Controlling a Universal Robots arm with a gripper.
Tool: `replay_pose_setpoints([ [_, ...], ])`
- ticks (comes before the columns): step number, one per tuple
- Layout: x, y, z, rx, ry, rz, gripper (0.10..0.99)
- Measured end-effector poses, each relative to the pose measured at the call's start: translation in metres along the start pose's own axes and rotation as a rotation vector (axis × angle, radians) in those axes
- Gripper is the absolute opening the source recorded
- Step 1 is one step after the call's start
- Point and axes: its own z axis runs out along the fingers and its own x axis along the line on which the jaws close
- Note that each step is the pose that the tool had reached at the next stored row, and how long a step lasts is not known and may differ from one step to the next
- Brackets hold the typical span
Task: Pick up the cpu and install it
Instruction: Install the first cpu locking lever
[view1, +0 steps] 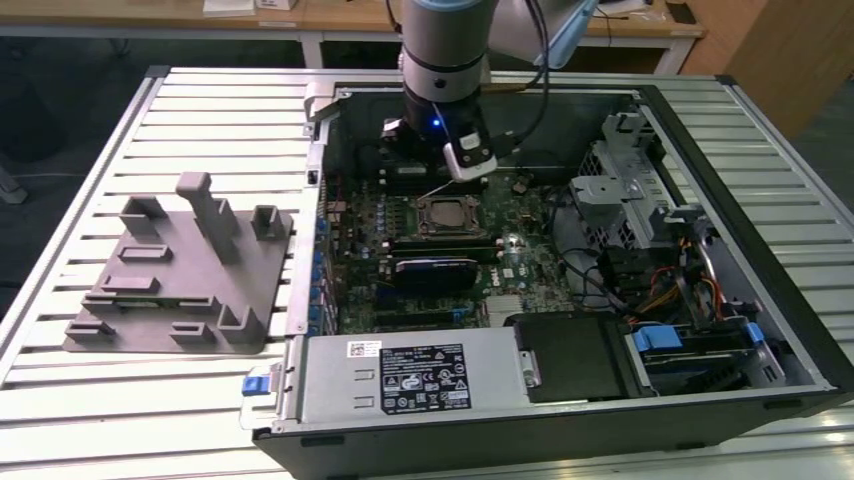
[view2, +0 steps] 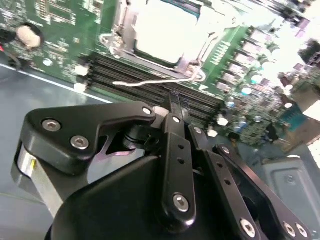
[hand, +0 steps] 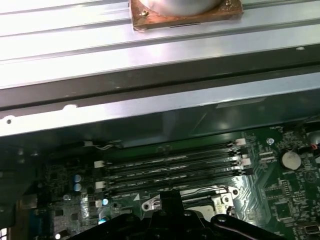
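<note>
The gripper (view2: 176, 102) is hovering low over the motherboard (view1: 534, 265) with its jaws pressed together and nothing showing between them, its tips hanging just above the thin wire lever (view2: 150, 81) of the socket (view1: 443, 215). The cpu (view2: 162, 30) is lying flat inside that socket, a pale silvery square glaring under the light in the second wrist view, so the placing appears done, though I am judging the load frame (the metal surround) as not yet clamped, since the lever is standing free. The open computer case (view1: 747, 330) is holding the board, memory slots (hand: 175, 167), cables and drive cages, while the grey plastic fixture (view1: 180, 275) is sitting on the slatted table (view1: 120, 400) close beside the case.
</note>
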Motion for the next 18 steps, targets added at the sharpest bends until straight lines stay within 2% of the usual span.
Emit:
replay_pose_setpoints([
  [7, -0.0003, 0.0001, 0.0003, 0.001, -0.0018, 0.0, 0.106],
  [8, -0.0003, 0.0, 0.0007, 0.003, -0.0071, -0.002, 0.106],
  [10, -0.0003, -0.0003, 0.0013, 0.009, -0.0234, -0.005, 0.106],
  [12, -0.0003, -0.0006, 0.0026, 0.009, -0.0354, -0.007, 0.106],
  [14, -0.0005, -0.0011, 0.0046, 0.008, -0.0397, -0.007, 0.106],
  [18, -0.0052, -0.0007, 0.0074, 0.008, -0.0423, 0.001, 0.106],
])
